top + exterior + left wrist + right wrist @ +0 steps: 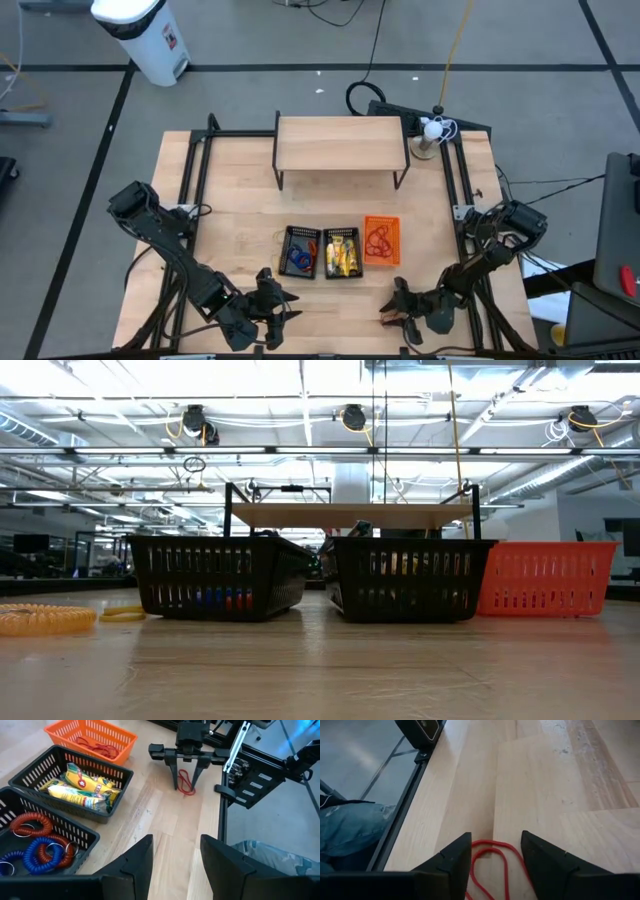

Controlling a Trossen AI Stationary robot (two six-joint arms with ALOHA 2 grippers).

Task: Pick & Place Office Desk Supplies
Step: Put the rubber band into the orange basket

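Observation:
A loose red rubber band lies flat on the wood near the table's near right edge. My right gripper is open and points down over it, with one finger on each side of the band; I see no touch. My left gripper is open over bare wood near the near edge, facing the right gripper. Three baskets stand mid-table. The orange one holds red bands. The middle black one holds yellow packets. The left black one holds blue and red coils.
A wooden shelf riser stands at the far side, and black frame rails run along both table sides. In the low view a yellow coil and a yellow band lie left of the baskets. A person's jeans show beyond the near edge.

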